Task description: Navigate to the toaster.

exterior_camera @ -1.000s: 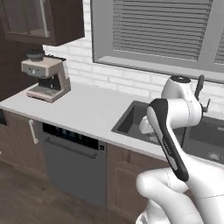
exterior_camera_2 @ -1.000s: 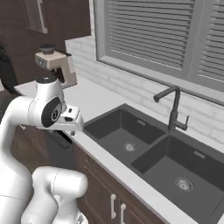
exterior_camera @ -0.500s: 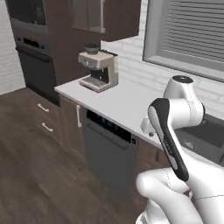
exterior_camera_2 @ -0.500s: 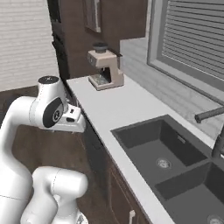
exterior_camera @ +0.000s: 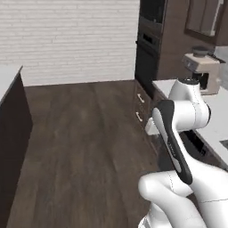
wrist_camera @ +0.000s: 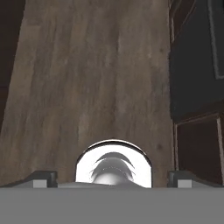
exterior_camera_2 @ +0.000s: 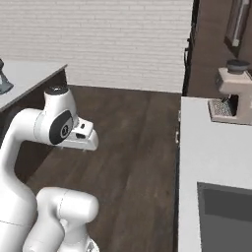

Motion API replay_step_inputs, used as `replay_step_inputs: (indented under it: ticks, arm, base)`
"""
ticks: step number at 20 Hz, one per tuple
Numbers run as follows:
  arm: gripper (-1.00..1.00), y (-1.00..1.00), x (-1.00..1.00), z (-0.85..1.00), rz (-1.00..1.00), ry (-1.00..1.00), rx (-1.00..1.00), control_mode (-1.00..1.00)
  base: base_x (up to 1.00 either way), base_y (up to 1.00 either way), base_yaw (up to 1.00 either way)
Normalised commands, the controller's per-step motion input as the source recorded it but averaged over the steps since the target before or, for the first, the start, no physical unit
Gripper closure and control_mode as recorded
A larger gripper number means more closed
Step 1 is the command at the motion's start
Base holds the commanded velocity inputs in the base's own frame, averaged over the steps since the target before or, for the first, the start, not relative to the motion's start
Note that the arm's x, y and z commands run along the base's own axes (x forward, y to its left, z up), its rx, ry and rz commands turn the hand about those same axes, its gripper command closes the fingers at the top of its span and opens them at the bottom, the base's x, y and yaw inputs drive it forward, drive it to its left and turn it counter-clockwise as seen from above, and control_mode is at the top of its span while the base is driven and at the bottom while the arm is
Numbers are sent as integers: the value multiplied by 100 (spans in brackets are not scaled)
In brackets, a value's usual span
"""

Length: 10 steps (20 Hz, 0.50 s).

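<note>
Dark wood-plank flooring stretches out beneath the folded white arm in a simulated kitchen, running back to a white brick wall. The gripper points straight down at those planks; its two dark fingertips sit far apart at either edge of the hand view, so the jaws stand wide open with nothing between them. Beside the jaws on one side of the hand view run dark cabinet fronts. A beige-and-silver coffee machine stands on the pale grey counter, well apart from the jaws and higher than them, with a dark sink basin set into the same counter nearer the camera. Beyond the coffee machine rises a tall dark oven stack. Across the floor from it, a second counter carries a small dark object at the picture's edge, too cropped to identify. No frame lets the toaster be placed.
</note>
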Motion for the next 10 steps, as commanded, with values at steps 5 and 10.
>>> replay_step_inputs:
  ticks: [5,10]
  arm:
    - [-100,0,0,0,0,0,0,100]
    - [-100,0,0,0,0,0,0,100]
  base:
    - [-21,29,93]
    - [-53,62,80]
